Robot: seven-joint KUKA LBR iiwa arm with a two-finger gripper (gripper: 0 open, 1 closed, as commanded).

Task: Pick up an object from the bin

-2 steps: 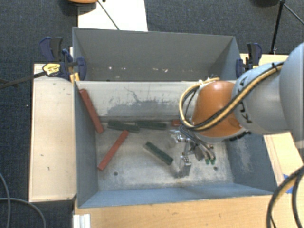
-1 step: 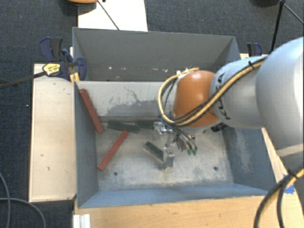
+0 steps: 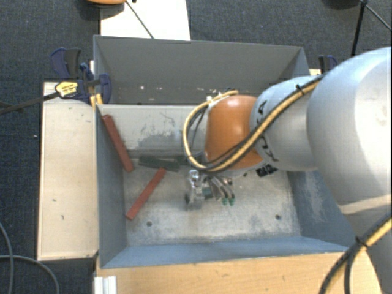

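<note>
Lying at nine o'clock from the tool (image 3: 196, 196), two red-brown sticks (image 3: 117, 143) are seen; whether it grips cannot be told.

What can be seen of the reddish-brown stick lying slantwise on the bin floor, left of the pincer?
The reddish-brown stick is a thin, straight, flat-faced bar, matt, perhaps painted wood. It lies flat on the floor of the bin, slanting from lower left up to the right. Its upper end nears a dark grey bar; whether they touch is unclear. The pincer stands apart, to its right.
</note>
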